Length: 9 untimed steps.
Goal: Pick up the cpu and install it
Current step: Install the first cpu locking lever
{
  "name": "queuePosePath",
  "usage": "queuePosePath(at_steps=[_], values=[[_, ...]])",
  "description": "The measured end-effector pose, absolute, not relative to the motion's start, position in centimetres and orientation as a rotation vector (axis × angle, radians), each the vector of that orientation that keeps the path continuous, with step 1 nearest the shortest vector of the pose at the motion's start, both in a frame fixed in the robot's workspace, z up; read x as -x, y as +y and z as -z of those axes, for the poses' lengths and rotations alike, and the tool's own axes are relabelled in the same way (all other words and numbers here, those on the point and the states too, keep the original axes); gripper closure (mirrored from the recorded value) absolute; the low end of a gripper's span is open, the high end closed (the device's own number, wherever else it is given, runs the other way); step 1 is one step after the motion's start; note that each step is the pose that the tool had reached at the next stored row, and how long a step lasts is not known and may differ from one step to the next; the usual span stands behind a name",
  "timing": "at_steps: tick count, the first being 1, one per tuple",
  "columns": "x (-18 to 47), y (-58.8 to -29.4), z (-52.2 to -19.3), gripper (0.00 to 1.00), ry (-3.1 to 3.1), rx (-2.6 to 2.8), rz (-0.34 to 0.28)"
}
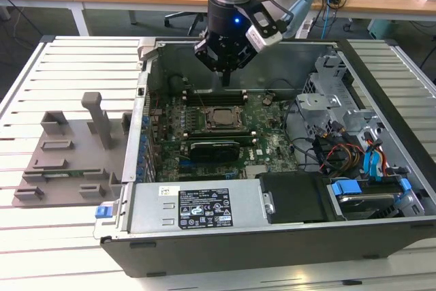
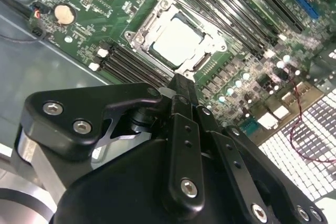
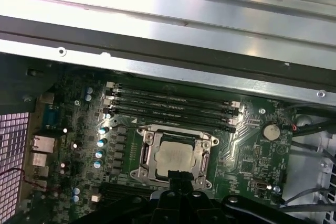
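A pale slatted metal table [image 1: 61, 66] carries two things. An open computer case [image 1: 272, 236] lies on its side across the middle and the exterior view's right. A grey plastic tray [image 1: 65, 161] with slots and an upright post rests just beside it, toward the exterior view's left.

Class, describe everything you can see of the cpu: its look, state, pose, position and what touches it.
The cpu is a small flat square with a pale silvery metal top. In both wrist views it lies level inside the socket frame on the green motherboard, beside the memory slots. The frame's metal border surrounds it. The end effector is above its near edge; they do not touch.
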State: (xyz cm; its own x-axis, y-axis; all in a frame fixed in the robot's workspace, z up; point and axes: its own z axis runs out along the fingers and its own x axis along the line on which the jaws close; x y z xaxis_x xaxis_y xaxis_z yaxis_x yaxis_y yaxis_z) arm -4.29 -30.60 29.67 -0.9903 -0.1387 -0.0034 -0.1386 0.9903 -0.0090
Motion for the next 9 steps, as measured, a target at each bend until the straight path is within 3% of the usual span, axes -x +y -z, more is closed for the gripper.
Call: queuePosePath(at_steps=[9], values=[[4.29,-30.61,-29.57,0.89,3.153,0.098,0.012]])
